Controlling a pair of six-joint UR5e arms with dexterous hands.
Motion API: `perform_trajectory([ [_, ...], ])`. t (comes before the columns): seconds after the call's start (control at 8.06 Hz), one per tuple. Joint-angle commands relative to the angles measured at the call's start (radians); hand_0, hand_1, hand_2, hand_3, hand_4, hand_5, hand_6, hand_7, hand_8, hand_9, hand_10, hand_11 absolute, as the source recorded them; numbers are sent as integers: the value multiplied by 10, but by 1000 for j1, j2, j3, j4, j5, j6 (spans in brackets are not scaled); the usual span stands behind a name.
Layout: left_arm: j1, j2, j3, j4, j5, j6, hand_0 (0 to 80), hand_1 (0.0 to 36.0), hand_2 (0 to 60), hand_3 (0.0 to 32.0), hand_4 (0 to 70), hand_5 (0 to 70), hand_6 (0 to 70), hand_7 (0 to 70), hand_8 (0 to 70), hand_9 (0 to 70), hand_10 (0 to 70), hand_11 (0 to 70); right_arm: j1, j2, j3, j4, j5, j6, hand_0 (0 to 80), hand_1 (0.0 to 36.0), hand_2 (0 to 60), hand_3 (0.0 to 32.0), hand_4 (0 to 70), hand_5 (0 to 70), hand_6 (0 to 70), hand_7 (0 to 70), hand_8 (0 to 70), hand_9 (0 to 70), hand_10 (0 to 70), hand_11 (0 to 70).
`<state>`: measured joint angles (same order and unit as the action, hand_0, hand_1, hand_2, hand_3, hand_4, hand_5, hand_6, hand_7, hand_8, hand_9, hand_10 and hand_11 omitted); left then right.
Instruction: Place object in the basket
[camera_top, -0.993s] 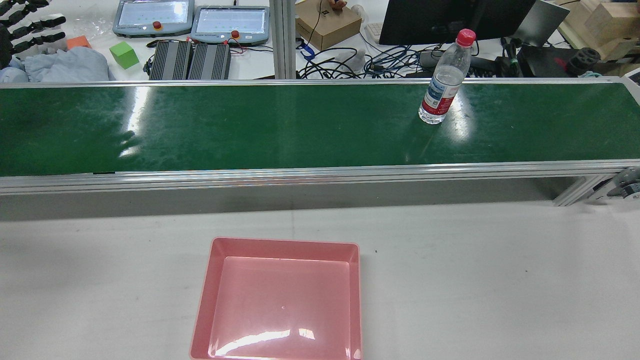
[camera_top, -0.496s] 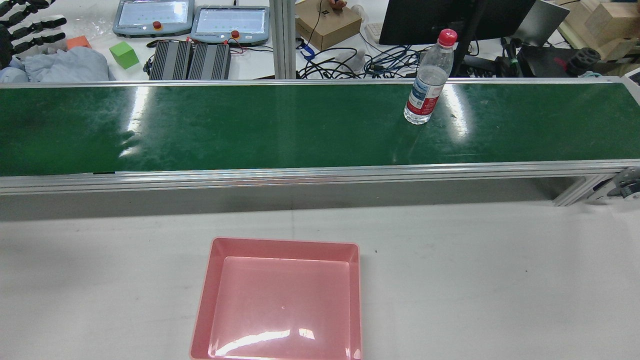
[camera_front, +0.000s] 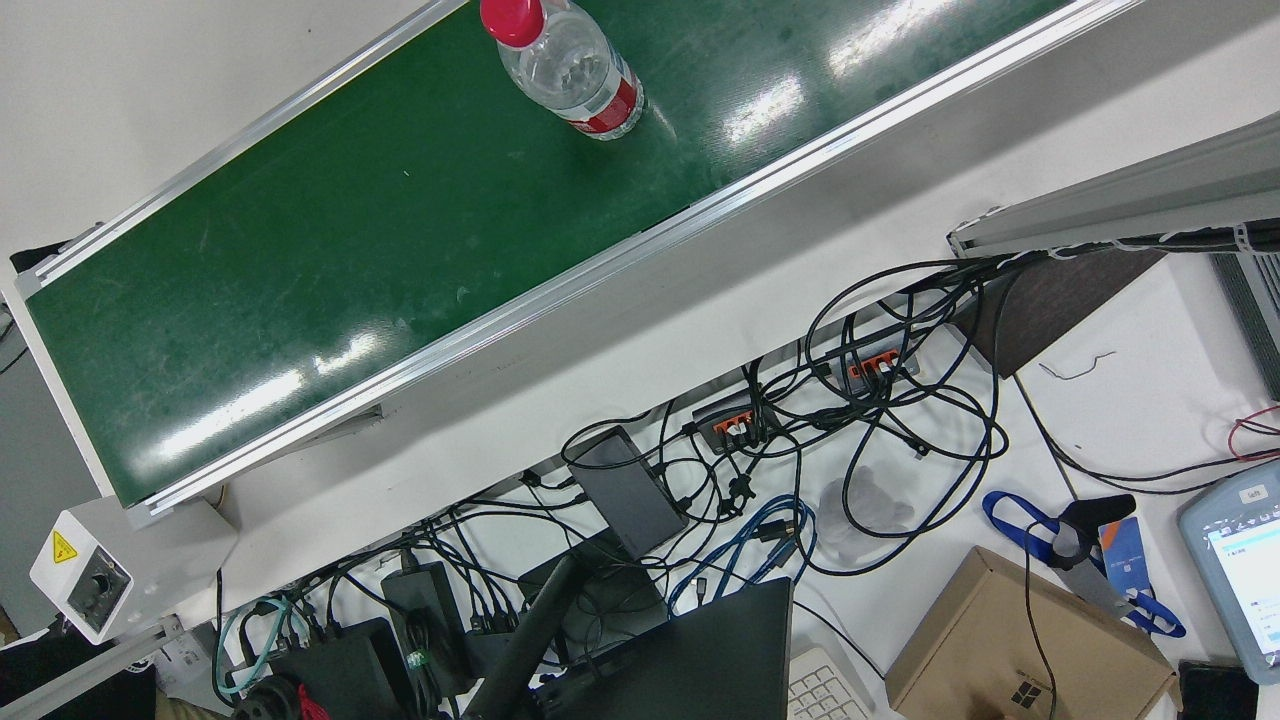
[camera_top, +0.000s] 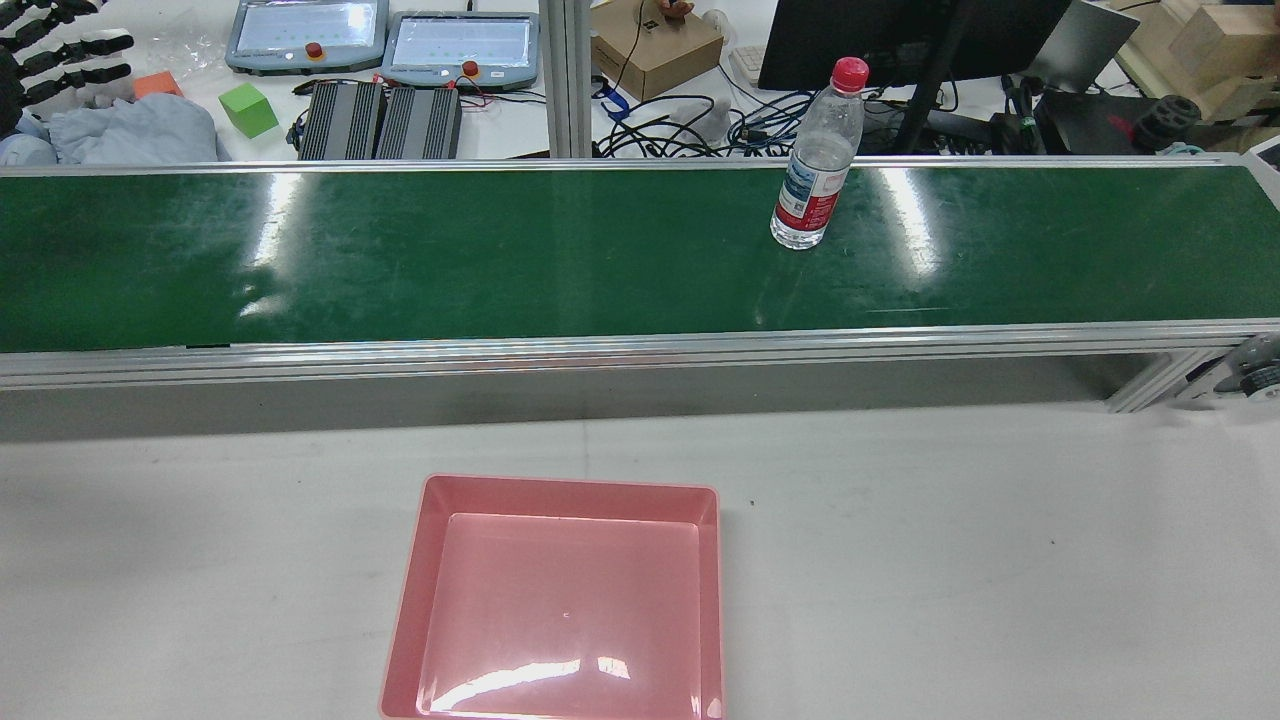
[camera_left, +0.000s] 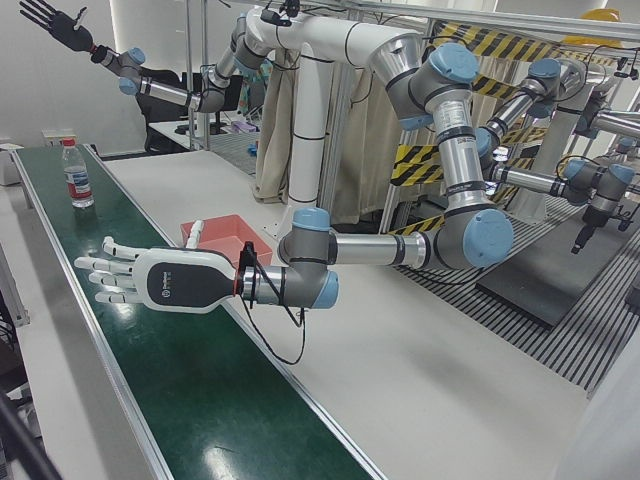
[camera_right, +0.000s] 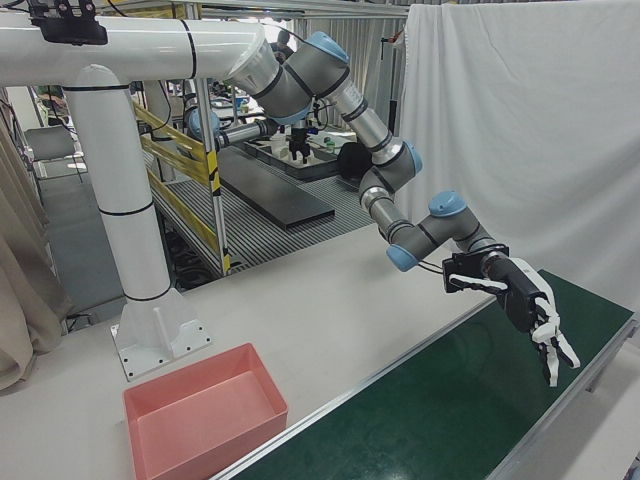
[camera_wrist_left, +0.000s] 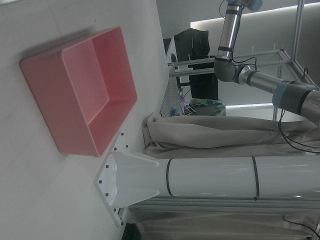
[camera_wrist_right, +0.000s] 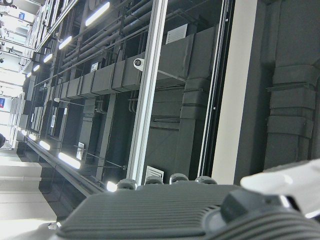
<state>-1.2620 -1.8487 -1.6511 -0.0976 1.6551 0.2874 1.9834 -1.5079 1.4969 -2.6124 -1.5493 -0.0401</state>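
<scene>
The bottle (camera_top: 812, 175) stands upright on the belt (camera_top: 500, 260), right of the middle and nearer its far edge. The left hand (camera_left: 150, 282) hovers low over the belt's left part, well apart from the bottle, fingers spread on nothing. The right hand (camera_left: 62, 28) is raised high, fingers also apart, so the left looks better placed.

Splayed hand (camera_left: 140, 282) above green belt (camera_left: 190, 400)

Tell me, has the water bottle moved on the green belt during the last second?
Yes. The water bottle has moved left along the green belt in the rear view, toward the pink basket's side.
</scene>
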Motion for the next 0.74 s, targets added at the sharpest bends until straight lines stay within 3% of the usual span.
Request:
perform_trajectory([
  [0.0,-2,2,-3,2,2,1,500,39,0,90,56,362,58,57,135,131,80,124,0,0,0,0,0,0,0,0,0,0,0,0,0,0,0,0,0,0],
  [0.62,-2,0,-3,4,2,-1,496,34,0,96,34,352,47,52,118,116,75,117,0,-2,2,0,0,0,0,0,0,0,0,0,0,0,0,0,0,0],
])
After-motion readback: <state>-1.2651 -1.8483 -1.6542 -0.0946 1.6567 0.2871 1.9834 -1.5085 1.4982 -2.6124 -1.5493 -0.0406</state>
